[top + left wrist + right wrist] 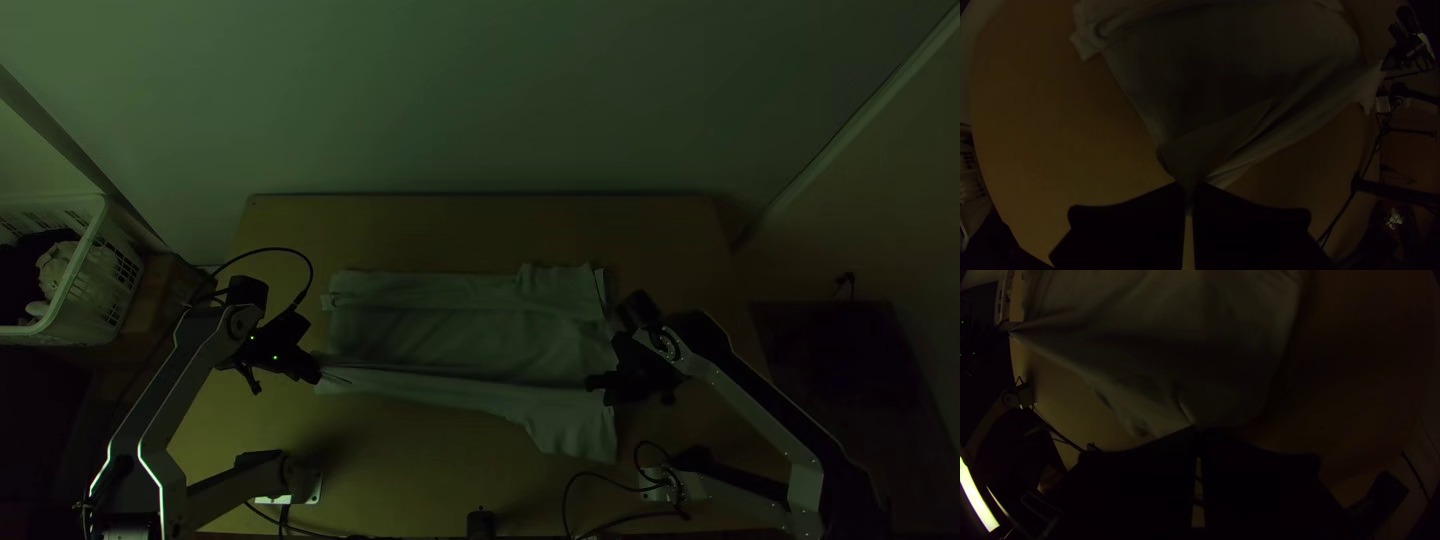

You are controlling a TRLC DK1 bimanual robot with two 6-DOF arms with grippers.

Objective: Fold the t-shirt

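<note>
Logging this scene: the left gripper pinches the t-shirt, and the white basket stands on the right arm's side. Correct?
Not the side: the top view shows the white basket on the left arm's side. The left gripper does pinch the t-shirt.

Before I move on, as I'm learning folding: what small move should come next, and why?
Probably swing the T-shirt's near side inward: the left pincer and right pincer are shut on it, it stretches between them, and the near sleeve sticks out.

The t-shirt [450,335] lies on the table [480,230], a basket [90,312] left of both.
</note>
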